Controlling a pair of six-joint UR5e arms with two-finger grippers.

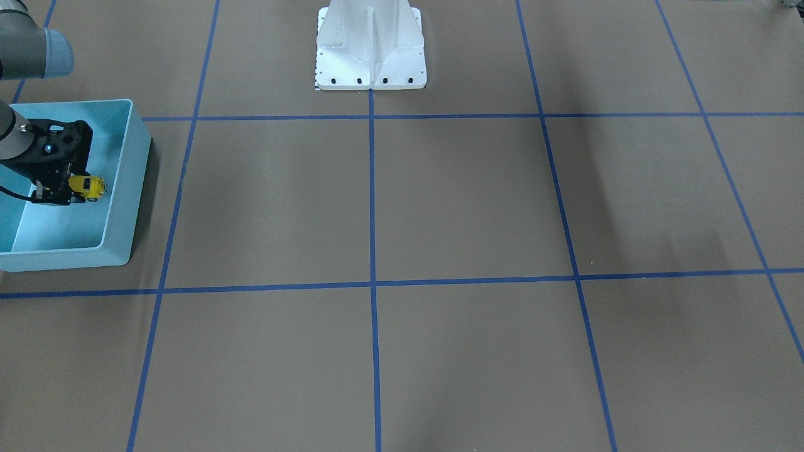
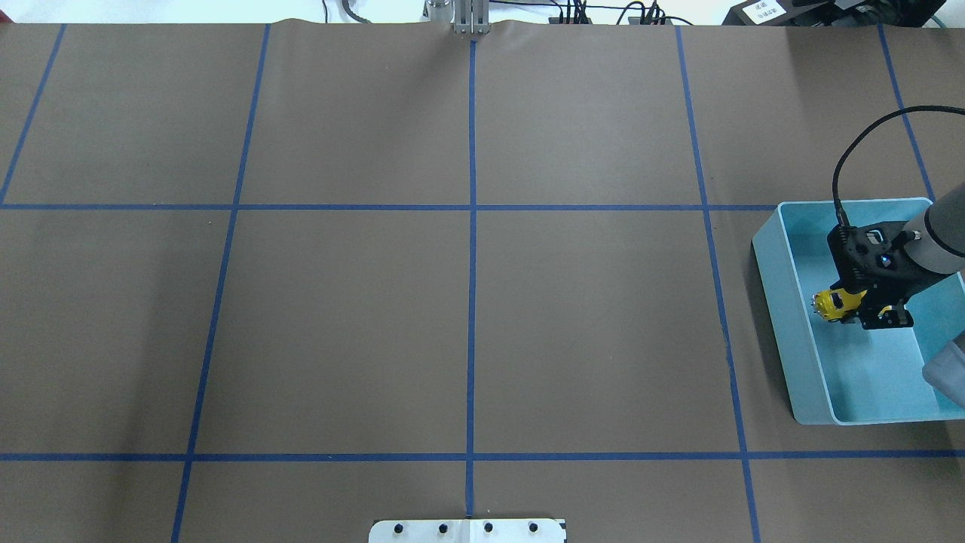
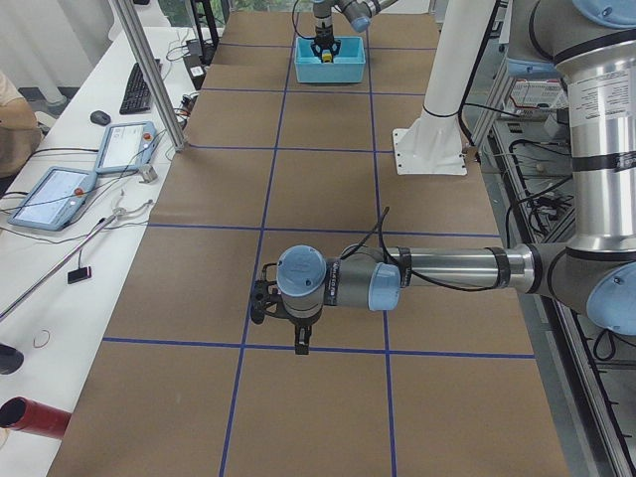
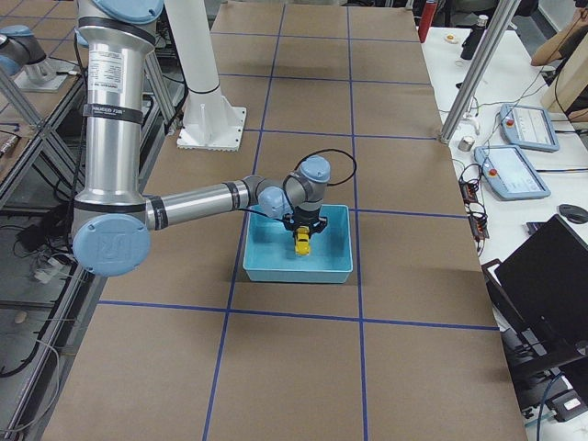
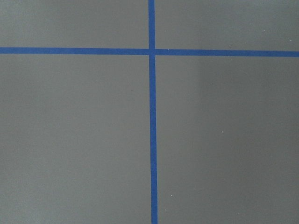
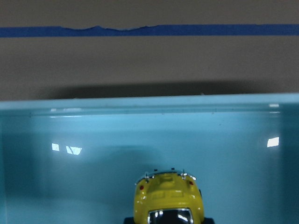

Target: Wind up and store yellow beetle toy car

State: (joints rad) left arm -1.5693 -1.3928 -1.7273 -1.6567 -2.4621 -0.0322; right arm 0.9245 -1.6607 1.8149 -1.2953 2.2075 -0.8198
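Holding car (image 2: 831, 303) in bin (image 2: 852, 204).
Grasping it with right end effector (image 2: 846, 305), off the walls; cannot tell state of left end effector (image 3: 300, 343) above table (image 3: 328, 169).

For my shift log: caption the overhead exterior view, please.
Right gripper holds the yellow beetle toy car over the light blue bin.

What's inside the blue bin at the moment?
The yellow toy car, gripped by the right gripper, is within the walls of the bin. Whether it touches the floor is unclear, and the floor under the gripper is hidden.
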